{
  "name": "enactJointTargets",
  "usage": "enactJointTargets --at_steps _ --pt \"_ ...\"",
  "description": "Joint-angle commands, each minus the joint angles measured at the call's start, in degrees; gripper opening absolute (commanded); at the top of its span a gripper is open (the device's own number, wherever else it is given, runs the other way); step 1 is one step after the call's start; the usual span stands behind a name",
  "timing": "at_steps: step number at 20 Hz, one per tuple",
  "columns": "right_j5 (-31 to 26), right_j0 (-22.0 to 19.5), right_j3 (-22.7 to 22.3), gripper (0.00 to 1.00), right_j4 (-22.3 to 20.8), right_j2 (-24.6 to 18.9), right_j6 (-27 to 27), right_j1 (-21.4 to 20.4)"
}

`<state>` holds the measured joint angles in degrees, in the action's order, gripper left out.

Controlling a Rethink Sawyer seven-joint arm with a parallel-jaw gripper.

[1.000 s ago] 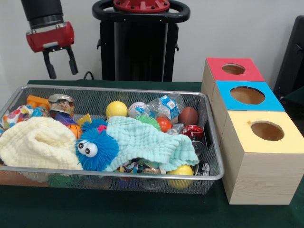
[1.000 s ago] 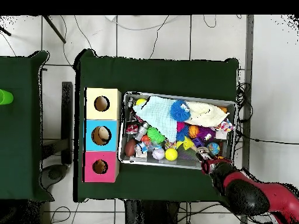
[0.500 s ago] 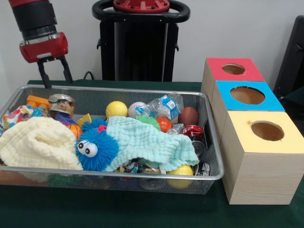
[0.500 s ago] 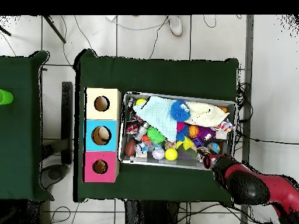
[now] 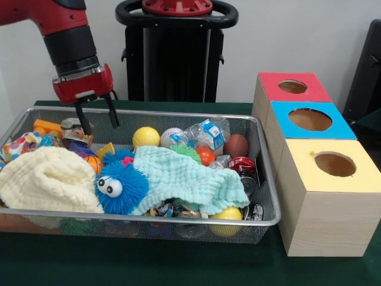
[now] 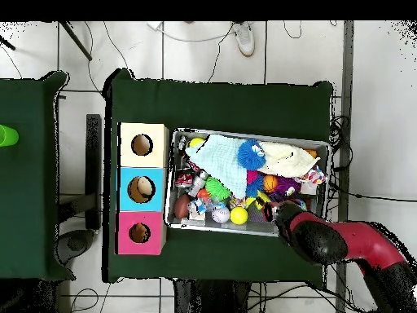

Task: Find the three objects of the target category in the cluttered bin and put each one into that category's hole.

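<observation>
Your gripper [image 5: 96, 117] hangs with its fingers spread and empty at the bin's [image 5: 178, 223] back rail right by the tin can [image 5: 75, 127] — probably light, stiff and slick, so I'd pinch it across the sides, not the rim.

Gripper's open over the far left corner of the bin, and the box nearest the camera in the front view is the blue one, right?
Not quite. The gripper is open over the bin's far left corner, but the front view shows the nearest box is the yellow box; the blue box sits in the middle of the row.
</observation>
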<state>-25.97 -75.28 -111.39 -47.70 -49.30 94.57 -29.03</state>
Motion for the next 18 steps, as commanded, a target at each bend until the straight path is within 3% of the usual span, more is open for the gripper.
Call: enactJointTargets --at_steps 1,6,18 --pt "4.1 -1.2 7.6 1.0 -3.2 2.8 -3.9 6.3" --pt "3.6 -5.1 7.4 1.0 -1.6 -0.3 -7.6 10.6" --pt "0.0 -8.0 6.0 1.0 0.3 -3.0 -8.5 9.2"
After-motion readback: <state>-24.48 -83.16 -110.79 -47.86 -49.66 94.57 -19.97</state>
